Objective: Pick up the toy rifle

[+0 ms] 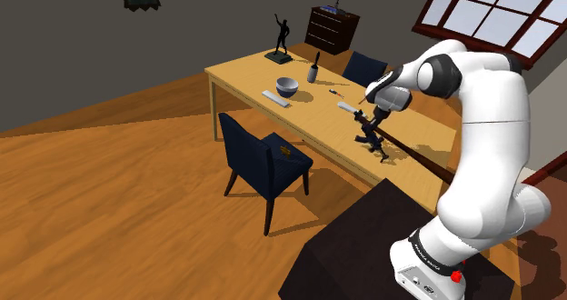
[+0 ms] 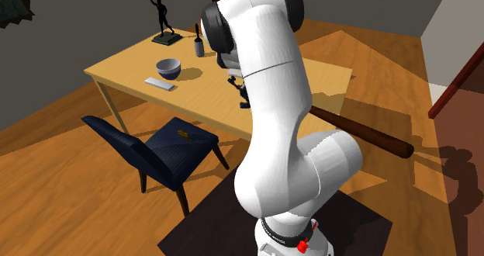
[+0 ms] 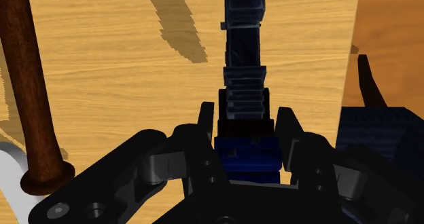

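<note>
Wrist view: hand point(image 3: 248, 121) clasps one toy rifle point(image 3: 244, 46); one bat point(image 3: 27, 87) beside.

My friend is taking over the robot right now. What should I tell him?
The tool is shut on the rifle, clasping its dark body.
The rifle is at the end of the table nearest the stand, beside a brown bat.
Done: reach and grip.
Left: lift it. I cannot tell if it has left the table yet.
</note>
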Available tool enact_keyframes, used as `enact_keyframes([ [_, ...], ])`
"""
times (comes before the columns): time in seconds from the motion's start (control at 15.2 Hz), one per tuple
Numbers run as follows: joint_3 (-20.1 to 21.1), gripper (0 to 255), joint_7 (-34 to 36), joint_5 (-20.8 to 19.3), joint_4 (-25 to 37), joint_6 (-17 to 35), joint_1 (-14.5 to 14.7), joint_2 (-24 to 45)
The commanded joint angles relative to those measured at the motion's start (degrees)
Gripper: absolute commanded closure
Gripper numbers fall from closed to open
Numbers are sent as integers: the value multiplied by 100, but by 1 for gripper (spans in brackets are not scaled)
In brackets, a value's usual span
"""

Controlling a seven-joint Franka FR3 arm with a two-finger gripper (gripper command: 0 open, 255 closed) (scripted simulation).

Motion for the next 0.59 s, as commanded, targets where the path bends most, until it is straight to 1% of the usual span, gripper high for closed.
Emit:
enact_keyframes([
  [0.0, -55, 255, 34, -53, -23, -101, 37, -124],
  [0.4, -201, 255, 136, -208, -83, -381, 143, -467],
  [0.53, -204, 255, 138, -212, -85, -388, 145, -475],
])
